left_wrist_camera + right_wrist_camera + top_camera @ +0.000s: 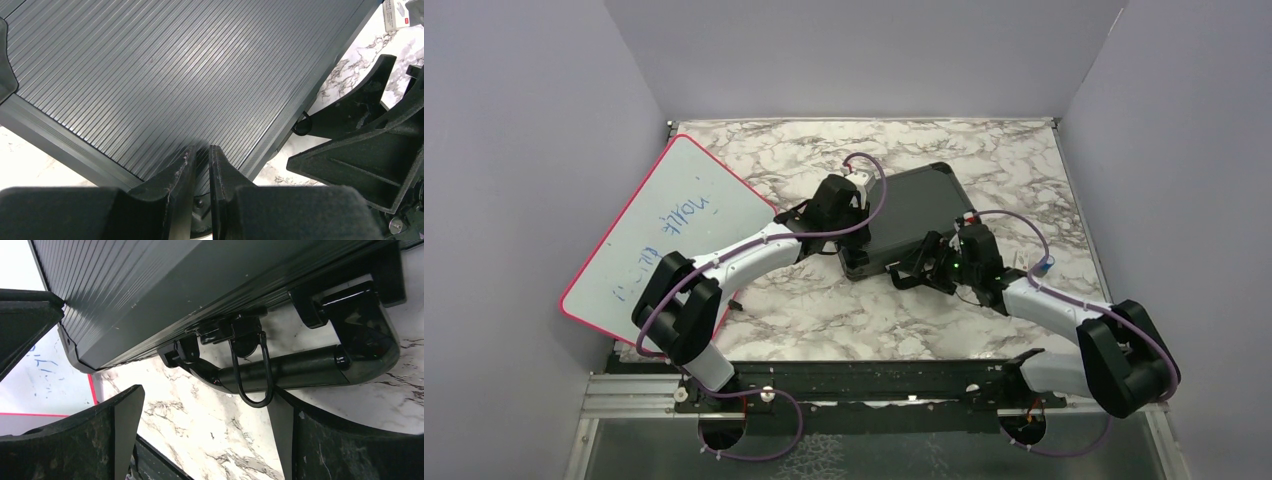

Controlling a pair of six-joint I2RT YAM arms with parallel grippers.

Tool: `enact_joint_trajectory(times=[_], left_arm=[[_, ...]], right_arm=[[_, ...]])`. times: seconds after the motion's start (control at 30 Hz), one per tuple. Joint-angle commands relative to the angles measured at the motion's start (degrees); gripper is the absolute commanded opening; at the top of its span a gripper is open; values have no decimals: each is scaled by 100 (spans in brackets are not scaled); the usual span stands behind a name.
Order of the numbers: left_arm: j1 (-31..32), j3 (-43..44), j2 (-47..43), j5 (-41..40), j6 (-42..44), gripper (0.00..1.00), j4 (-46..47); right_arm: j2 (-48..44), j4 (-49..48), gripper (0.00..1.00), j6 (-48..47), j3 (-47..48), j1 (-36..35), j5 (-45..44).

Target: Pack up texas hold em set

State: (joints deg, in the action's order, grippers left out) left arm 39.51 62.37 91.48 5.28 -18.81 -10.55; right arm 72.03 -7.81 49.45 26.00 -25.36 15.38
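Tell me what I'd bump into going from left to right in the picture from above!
whiteboard → left claw → black case → right arm's elbow

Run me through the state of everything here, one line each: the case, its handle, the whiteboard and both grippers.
briefcase, closed, lying flat on the marble table.
handle, folded out low along the briefcase's front side.
wire loop, hanging down across the handle.
whiteboard, written on in blue.
left gripper, almost shut over the briefcase's corner; a grip cannot be told.
right gripper, open wide, facing the handle.
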Motion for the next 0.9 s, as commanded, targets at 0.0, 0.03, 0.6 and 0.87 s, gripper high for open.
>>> enact_joint_trajectory(times=[0.0, 0.03, 0.6, 0.87], left_arm=[[-13, -168, 326, -355, 105, 20, -984], [-12, -164, 320, -356, 112, 20, -979], [-13, -139, 280, -385, 47, 20, -990], [-13, -52, 83, -372, 34, 21, -984]], right_arm=[[116, -487, 93, 64, 80, 45, 118], [92, -597, 93, 91, 83, 41, 145], [302, -713, 91, -430, 956, 40, -510], [-120, -222, 87, -498, 1146, 40, -806]])
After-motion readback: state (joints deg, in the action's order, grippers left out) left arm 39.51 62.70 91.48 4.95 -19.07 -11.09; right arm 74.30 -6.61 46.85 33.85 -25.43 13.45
